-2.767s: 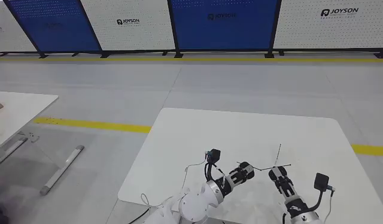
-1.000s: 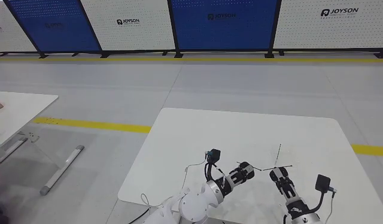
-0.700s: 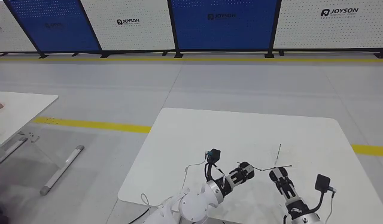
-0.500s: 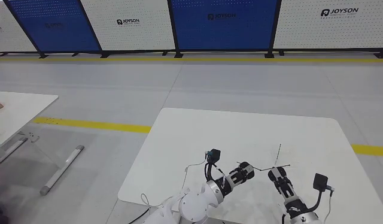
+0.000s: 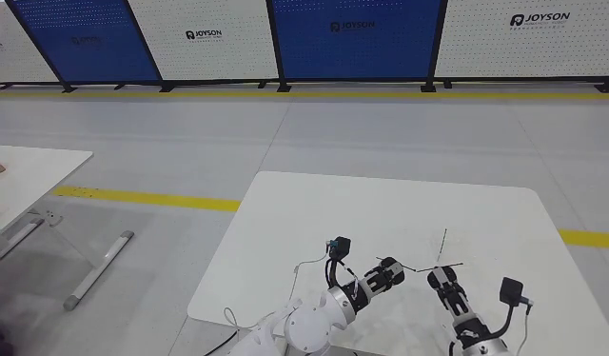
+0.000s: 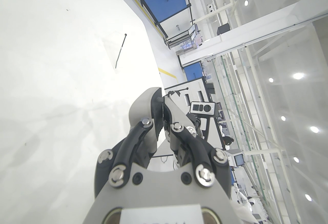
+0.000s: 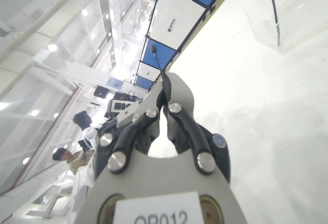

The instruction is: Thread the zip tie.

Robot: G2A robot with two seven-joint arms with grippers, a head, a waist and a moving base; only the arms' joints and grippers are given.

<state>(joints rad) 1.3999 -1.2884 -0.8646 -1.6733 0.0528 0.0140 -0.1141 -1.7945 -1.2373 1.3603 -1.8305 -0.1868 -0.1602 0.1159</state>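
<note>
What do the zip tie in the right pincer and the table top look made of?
The zip tie in the right pincer: black plastic, probably nylon; matte, ribbed strap, thin curved tail. The table: white, smooth, soft sheen with faint reflections; laminate or coated board, can't tell which.

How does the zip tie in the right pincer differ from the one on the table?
The held zip tie is clamped in the shut right pincer; the loose zip tie lies ungripped on the table. The held one runs crosswise, the loose one points away. Both are thin, black.
</note>
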